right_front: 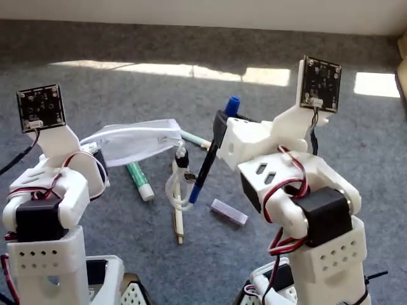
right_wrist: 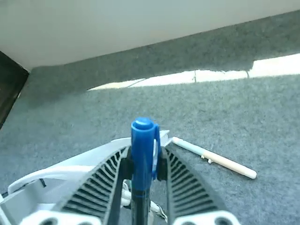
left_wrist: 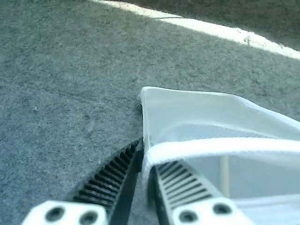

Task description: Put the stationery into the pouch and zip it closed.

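Right tool closed tight on pen, gripping just under the blue cap. In the high view, pen tilted at frame centre, tip down, just beside the right end of pouch. Left tool pinched shut on the pouch rim, keeping it raised over the carpet at centre left. Mouth width: cannot tell.

Likely trouble:
- A missed mouth, with the tip sliding down the outside, given limp thin film held at one edge alone.
- A tip snagged on the zip band, dragging the pouch out of the left pinch.
- A swivel between the ribbed fingers on contact, given a high grip and a long free end below it.
- An early release, dropping the pen onto the carpet.

Not yet packed, lower centre of the high view: marker, white pen, small block. Beyond the pouch, one more pale pen.
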